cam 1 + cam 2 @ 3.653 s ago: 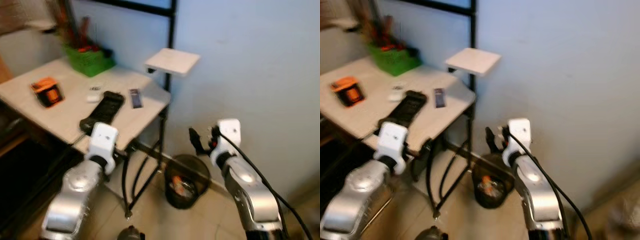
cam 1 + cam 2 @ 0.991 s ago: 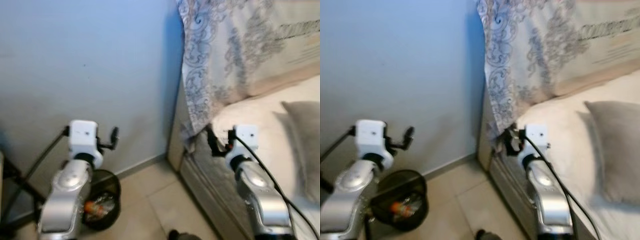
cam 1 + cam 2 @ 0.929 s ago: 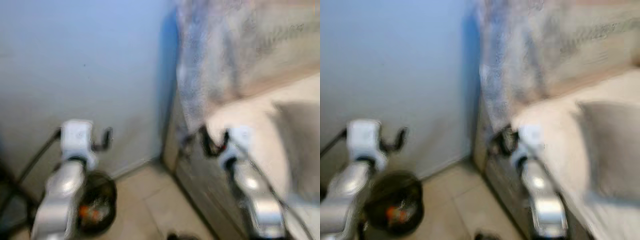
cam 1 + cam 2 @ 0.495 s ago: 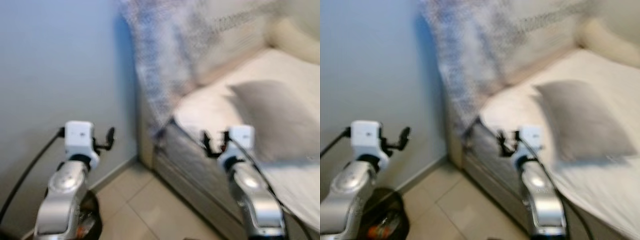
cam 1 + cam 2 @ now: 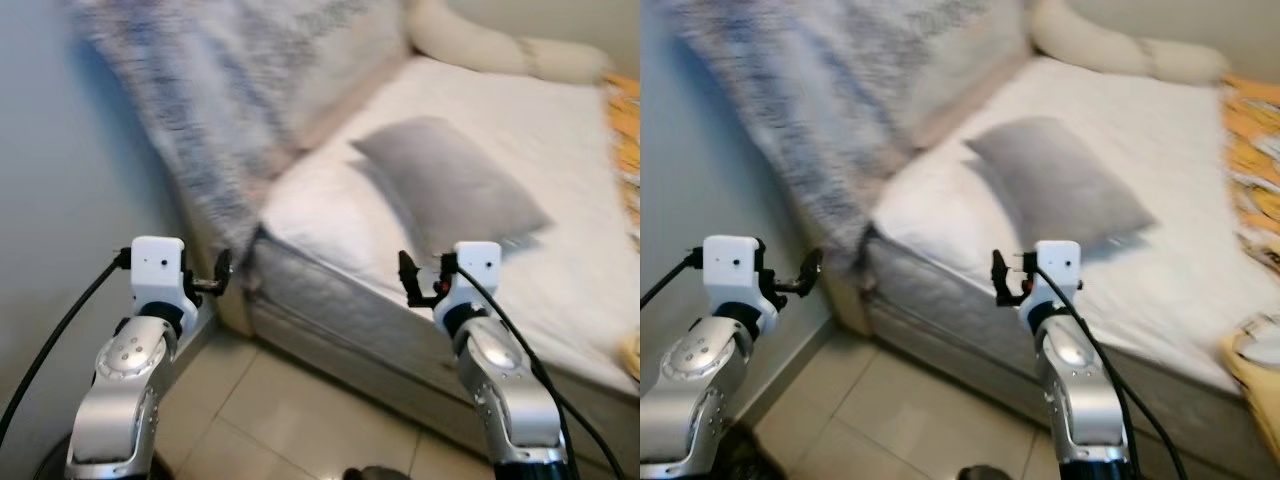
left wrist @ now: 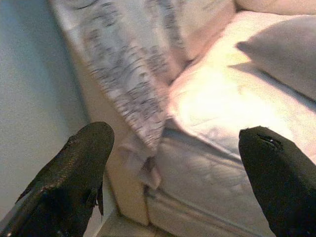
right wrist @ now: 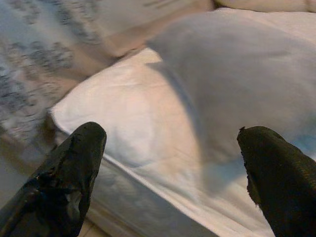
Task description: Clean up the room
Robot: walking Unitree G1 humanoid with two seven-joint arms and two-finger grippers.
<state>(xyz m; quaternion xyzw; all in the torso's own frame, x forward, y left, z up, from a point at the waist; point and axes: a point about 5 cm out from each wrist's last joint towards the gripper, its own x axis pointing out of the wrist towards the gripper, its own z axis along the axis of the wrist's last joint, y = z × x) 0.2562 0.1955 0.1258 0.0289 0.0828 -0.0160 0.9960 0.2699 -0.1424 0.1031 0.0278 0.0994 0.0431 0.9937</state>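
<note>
We stand in front of a bed [image 5: 560, 270] with a soft white sheet. A flat grey pillow [image 5: 445, 180] lies on it, and a long cream bolster [image 5: 500, 45] lies along the far edge. A patterned cloth [image 5: 210, 110] hangs over the end by the blue wall [image 5: 60, 200]. Something orange [image 5: 1255, 150] lies on the bed's right side. Our left gripper [image 6: 173, 163] and right gripper [image 7: 168, 163] float before the mattress, fingers spread wide, holding nothing. Beige tiles [image 5: 290, 420] cover the floor.
</note>
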